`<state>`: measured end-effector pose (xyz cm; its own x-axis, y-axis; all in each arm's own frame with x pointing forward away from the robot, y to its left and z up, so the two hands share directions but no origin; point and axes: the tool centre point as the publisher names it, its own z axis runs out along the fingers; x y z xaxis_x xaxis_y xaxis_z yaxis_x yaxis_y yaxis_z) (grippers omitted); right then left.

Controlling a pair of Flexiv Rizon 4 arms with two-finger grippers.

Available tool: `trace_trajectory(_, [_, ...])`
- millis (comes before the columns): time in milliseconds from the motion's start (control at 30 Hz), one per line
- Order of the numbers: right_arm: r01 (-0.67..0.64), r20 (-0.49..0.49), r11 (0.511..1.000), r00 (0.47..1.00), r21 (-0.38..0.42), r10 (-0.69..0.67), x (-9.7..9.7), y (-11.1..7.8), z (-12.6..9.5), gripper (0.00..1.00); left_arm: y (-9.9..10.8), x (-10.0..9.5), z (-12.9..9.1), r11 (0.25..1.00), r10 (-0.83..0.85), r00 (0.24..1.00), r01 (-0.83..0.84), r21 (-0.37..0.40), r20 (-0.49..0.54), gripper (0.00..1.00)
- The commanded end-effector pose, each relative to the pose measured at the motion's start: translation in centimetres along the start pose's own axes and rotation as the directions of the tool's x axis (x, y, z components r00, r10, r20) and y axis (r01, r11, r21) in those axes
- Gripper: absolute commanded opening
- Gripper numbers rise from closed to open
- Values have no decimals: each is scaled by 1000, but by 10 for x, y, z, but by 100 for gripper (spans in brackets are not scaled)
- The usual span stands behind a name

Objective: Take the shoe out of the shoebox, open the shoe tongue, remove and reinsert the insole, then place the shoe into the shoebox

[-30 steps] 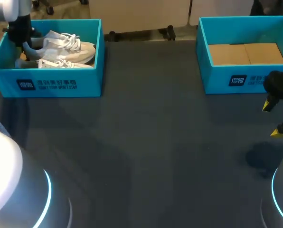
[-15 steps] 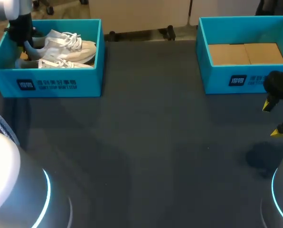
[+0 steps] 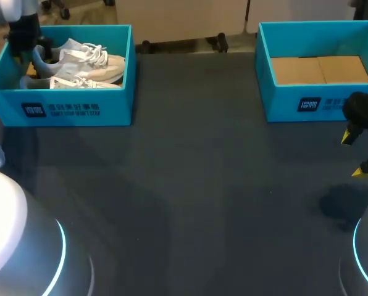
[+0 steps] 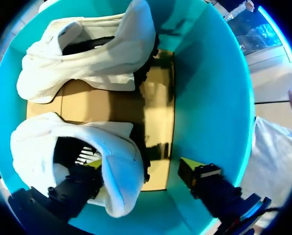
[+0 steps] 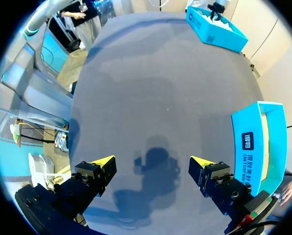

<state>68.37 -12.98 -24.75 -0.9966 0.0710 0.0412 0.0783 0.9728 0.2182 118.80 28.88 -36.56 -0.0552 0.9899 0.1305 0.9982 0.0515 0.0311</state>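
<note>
Two white shoes lie in the left teal shoebox (image 3: 79,110) at the table's far left corner, one shoe (image 3: 91,58) behind the other shoe (image 3: 79,82). My left gripper (image 3: 26,58) hangs over the box's left end. In the left wrist view my left gripper (image 4: 142,166) stands open astride the heel of the nearer shoe (image 4: 111,147): one fingertip (image 4: 93,164) sits inside the shoe's opening, the other is clear of the heel beside the box wall (image 4: 209,88). The second shoe (image 4: 87,54) lies ahead. My right gripper (image 3: 354,154) (image 5: 152,161) is open and holds nothing.
A second teal box (image 3: 295,105) with a bare cardboard floor stands at the far right, just behind my right gripper; it also shows as the teal box (image 5: 256,142) beside that gripper. The dark grey table (image 3: 196,185) spreads between the boxes.
My left gripper has opened from nearly shut and let go of the shoe's heel. The arm has shifted slightly left. My right arm has not moved.
</note>
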Motion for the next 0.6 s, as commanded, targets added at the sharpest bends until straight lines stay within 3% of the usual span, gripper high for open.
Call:
trace_trajectory(33, [0, 1, 1000, 1000, 3, 0, 0, 0, 1, 100, -6, 6, -16, 1000, 2, 1000, -1, -14, 22, 100])
trace_trajectory(300, [0, 1, 1000, 1000, 3, 0, 0, 0, 1, 100, -6, 5, -38, 1000, 0, 999, 0, -13, 32, 100])
trace_trajectory(600, [0, 1, 1000, 1000, 3, 0, 0, 0, 1, 100, -15, 8, -78, 1000, -15, 998, 14, 10, 60, 100])
